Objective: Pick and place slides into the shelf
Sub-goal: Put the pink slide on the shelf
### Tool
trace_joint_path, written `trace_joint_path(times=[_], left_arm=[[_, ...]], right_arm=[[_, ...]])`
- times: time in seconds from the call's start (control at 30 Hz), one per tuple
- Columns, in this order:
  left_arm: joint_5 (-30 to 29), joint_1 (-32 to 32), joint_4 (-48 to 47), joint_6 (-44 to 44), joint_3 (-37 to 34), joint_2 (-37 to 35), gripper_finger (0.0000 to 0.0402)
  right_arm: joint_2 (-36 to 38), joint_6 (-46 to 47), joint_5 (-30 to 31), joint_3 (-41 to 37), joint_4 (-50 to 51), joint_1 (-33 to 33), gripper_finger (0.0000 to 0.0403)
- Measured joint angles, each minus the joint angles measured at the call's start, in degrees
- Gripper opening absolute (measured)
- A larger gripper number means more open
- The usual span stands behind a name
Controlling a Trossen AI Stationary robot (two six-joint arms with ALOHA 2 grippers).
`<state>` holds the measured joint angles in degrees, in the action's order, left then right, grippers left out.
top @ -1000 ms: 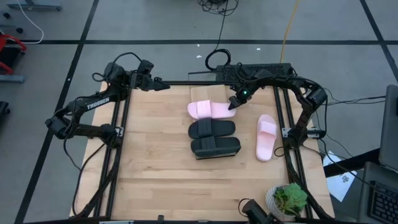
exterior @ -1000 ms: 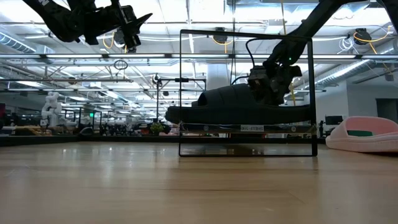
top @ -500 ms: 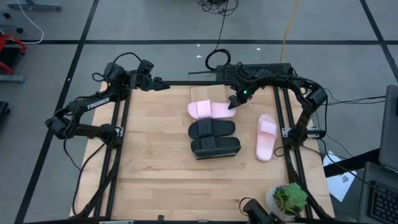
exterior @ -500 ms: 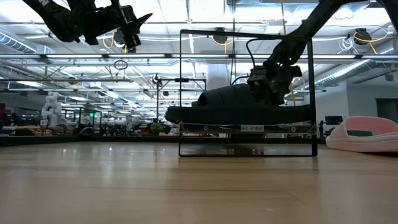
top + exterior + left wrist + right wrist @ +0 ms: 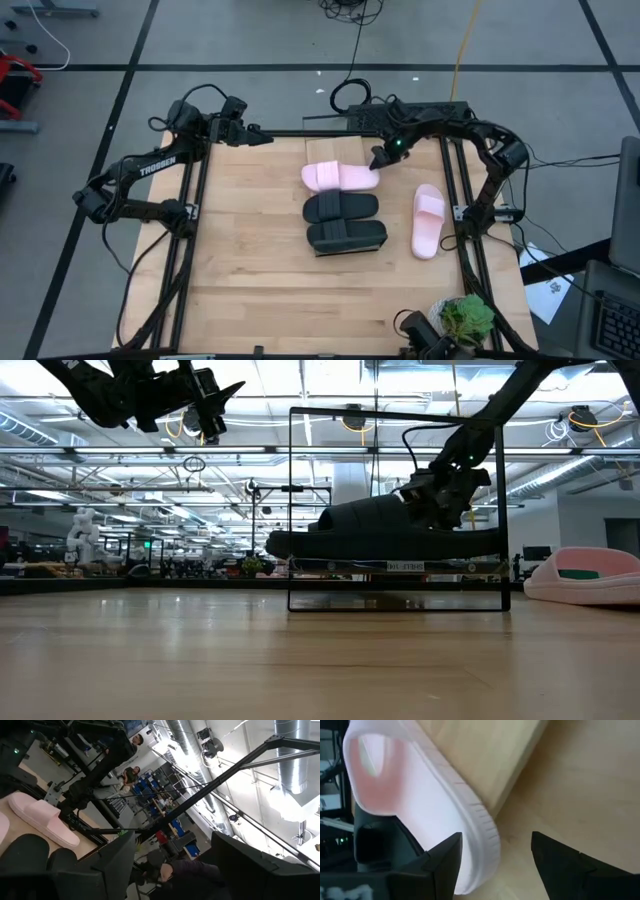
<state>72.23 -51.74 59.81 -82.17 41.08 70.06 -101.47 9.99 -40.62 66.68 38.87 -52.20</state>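
Three slides sit in a row on the shelf (image 5: 345, 205) at table centre: a pink slide (image 5: 336, 177) at the far end, then two black slides (image 5: 343, 208), (image 5: 346, 235) nearer. The shelf's dark frame shows around the black pair in the low view.

The second pink slide (image 5: 428, 220) lies on the tabletop (image 5: 250, 250) to the right, apart from the shelf and untouched.

Right gripper (image 5: 378, 159) is at the far right end of the shelved pink slide. Its wrist view shows the fingers (image 5: 440, 865) spread wide, with that slide's edge partly between them; gripping nothing, as far as I can judge.

Left gripper (image 5: 262, 138) waits at the table's far left edge, fingers apart, empty.

Judgement: three of four placed. Left to do: fetch the loose pink slide and shelve it.
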Motion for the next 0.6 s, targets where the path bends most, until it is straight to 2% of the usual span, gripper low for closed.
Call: trace_joint_path(times=[0.13, 0.3, 0.47, 0.6], left_arm=[[0.0, 0.0, 0.0, 0.0, 0.0, 0.0, 0.026], [0.0, 0.0, 0.0, 0.0, 0.0, 0.0, 0.026], [0.0, 0.0, 0.0, 0.0, 0.0, 0.0, 0.026], [0.0, 0.0, 0.0, 0.0, 0.0, 0.0, 0.026]], right_arm=[[0.0, 1.8, -0.2, 0.0, 0.0, -1.6, 0.0228], [2.1, 4.0, -3.4, 0.0, -0.9, -4.0, 0.0228], [8.0, 6.6, -4.4, 0.0, -2.4, -5.9, 0.0228], [15.7, 8.6, -4.4, 0.0, -1.4, -5.9, 0.0228]])
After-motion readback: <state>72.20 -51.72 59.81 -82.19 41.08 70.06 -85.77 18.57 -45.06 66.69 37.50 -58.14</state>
